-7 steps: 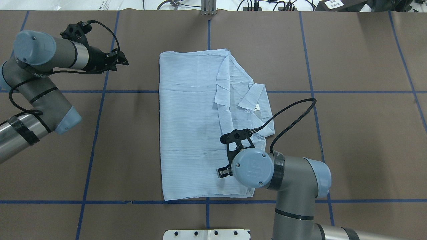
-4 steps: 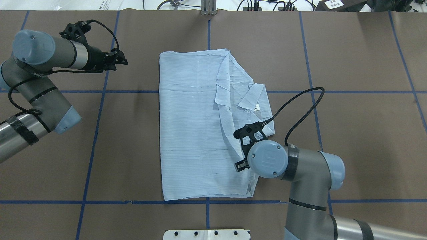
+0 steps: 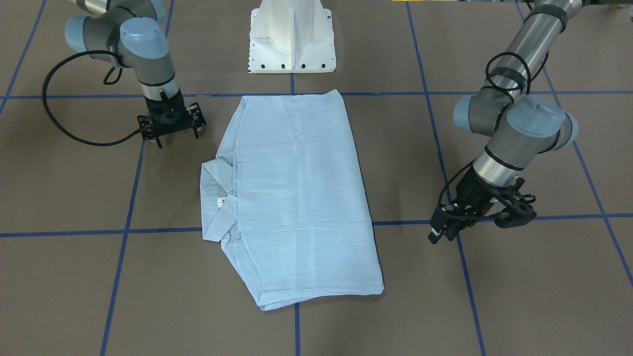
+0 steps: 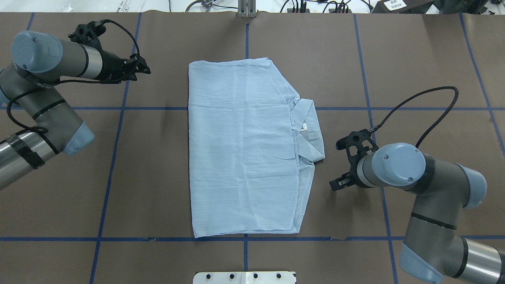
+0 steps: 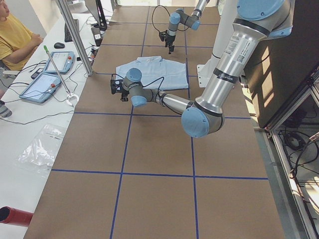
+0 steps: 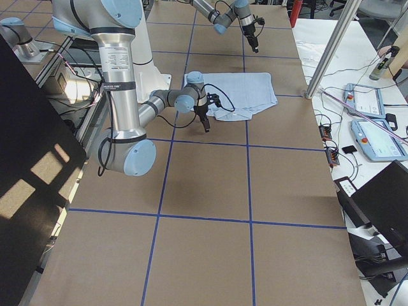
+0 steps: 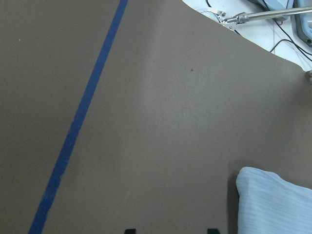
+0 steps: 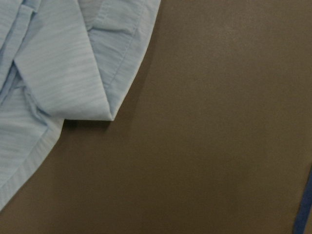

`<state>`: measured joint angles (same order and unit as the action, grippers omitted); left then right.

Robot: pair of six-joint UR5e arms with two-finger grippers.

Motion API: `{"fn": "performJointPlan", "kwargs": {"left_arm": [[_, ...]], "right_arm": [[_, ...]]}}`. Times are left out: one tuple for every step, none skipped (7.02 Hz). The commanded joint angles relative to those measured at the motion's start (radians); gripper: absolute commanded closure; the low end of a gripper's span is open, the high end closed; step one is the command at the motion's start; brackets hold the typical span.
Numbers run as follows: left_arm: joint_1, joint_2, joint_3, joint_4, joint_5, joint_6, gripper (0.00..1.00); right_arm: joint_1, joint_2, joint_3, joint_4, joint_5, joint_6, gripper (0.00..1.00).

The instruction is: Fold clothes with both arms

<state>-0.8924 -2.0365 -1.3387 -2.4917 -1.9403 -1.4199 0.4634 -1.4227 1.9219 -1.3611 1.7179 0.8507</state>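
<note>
The folded shirt (image 3: 296, 198) lies flat between the left arm (image 3: 514, 133) and right arm (image 3: 148, 54), touching neither.

brown table (image 4: 414, 59), blue tape grid (image 4: 158, 108); folded shirt (image 4: 240, 157) lying flat

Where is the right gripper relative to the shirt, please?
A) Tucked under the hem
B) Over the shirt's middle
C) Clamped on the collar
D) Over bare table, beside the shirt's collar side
D: in the overhead view the right gripper hangs over bare table, clear of the shirt, and its wrist view shows only the shirt's edge off to one side.
</note>
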Motion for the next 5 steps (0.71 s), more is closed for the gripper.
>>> {"fn": "performJointPlan", "kwargs": {"left_arm": [[-0.002,0.001,-0.016,0.005,-0.011,-0.002,0.42],[-0.002,0.002,-0.034,0.013,-0.012,-0.005,0.42],[-0.002,0.004,-0.04,0.013,-0.012,-0.007,0.42],[-0.002,0.005,-0.04,0.013,-0.011,-0.007,0.42],[-0.003,0.005,-0.042,0.013,-0.012,-0.007,0.42]], "right_arm": [[0.011,0.028,0.006,0.008,0.011,0.083,0.0],[0.008,0.056,0.011,0.008,0.011,0.287,0.0],[-0.006,0.089,0.016,0.01,0.008,0.506,0.0],[-0.041,0.126,0.02,0.01,0.002,0.747,0.0],[-0.101,0.157,0.022,0.008,-0.048,1.0,0.0]]}}
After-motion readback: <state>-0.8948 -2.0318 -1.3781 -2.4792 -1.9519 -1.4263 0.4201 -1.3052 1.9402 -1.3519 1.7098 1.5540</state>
